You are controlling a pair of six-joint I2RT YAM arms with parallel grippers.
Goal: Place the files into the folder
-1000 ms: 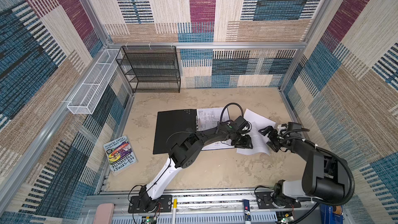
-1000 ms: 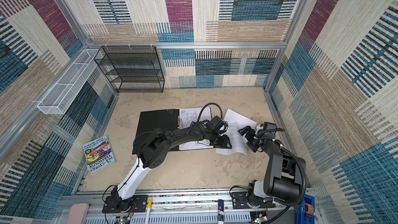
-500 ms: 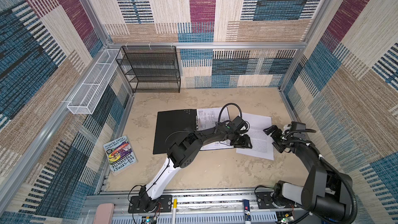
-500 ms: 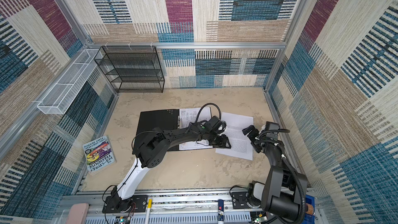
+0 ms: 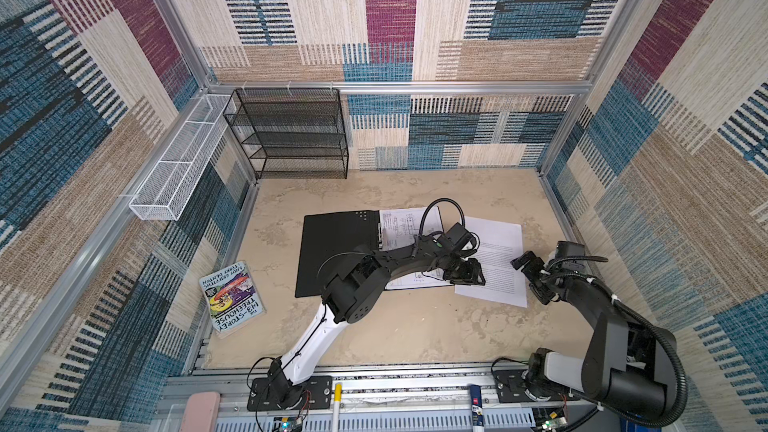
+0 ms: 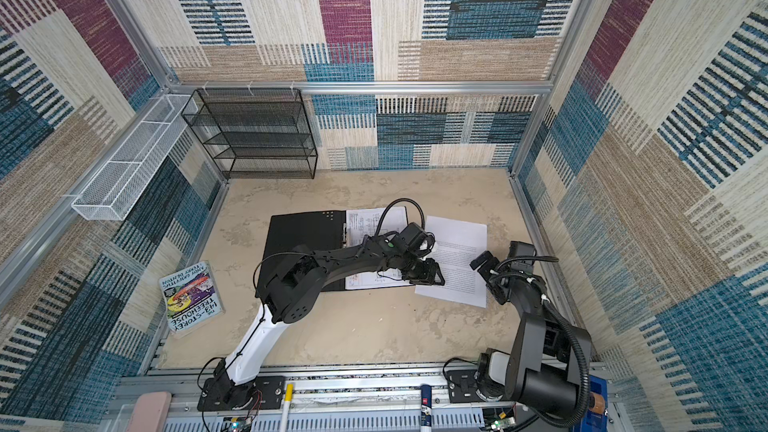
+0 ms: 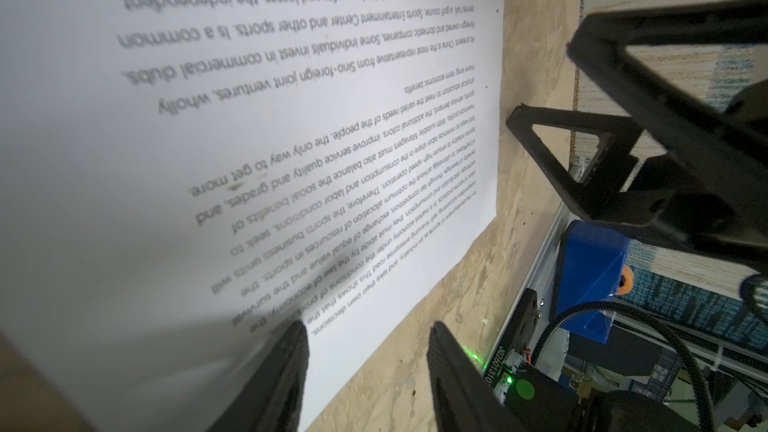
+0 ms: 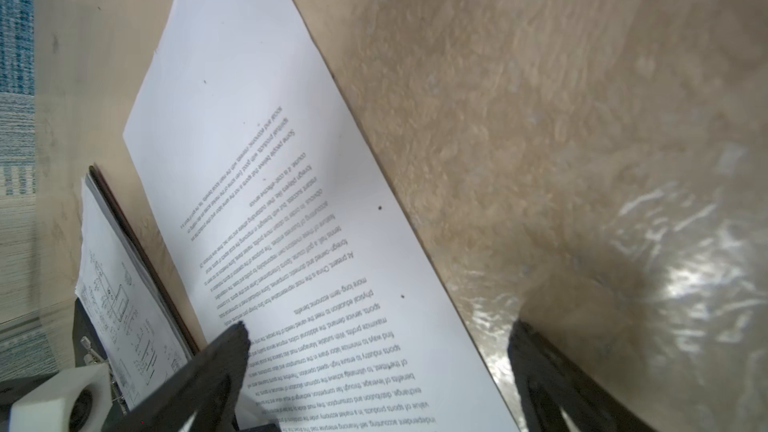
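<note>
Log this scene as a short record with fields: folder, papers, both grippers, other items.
folder: open flat on the table, black inside up
filed sheet: on the folder's right half
loose sheet: flat on the table, right of the folder
left gripper: open, at the loose sheet's front left corner
right gripper: open, at that sheet's right edge
other: book at the left; black rack at the back

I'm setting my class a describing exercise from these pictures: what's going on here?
Two robot arms are filing papers. The folder lies open on the table, a diagram sheet already on its right half. A printed sheet lies on the table beside it. The left gripper sits at that sheet's folder-side edge, the right gripper at the opposite edge, both open.
</note>
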